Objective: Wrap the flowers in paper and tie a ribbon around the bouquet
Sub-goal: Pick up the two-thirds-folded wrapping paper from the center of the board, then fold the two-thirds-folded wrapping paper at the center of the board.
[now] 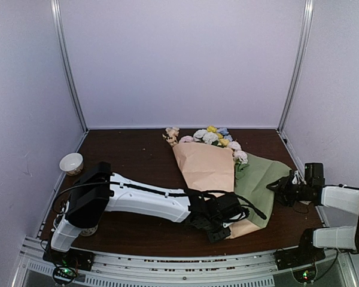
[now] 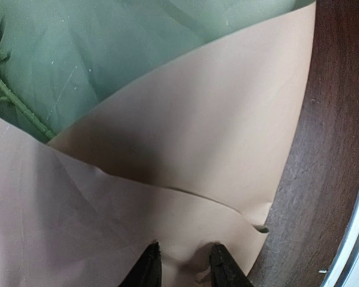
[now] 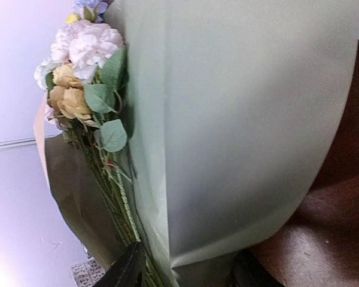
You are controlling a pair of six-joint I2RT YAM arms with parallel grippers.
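The paper [image 1: 206, 166] hides most of the flowers' [image 1: 210, 136] stems, with the heads out at the far end of the bouquet [image 1: 221, 179], which lies right of centre on the table [image 1: 131, 149]. The left gripper [image 2: 185, 263] rests narrowly parted fingertips on the peach fold by the near edge, pinching or not I cannot tell. The right gripper [image 3: 188, 269] stands spread astride the green flap's edge.
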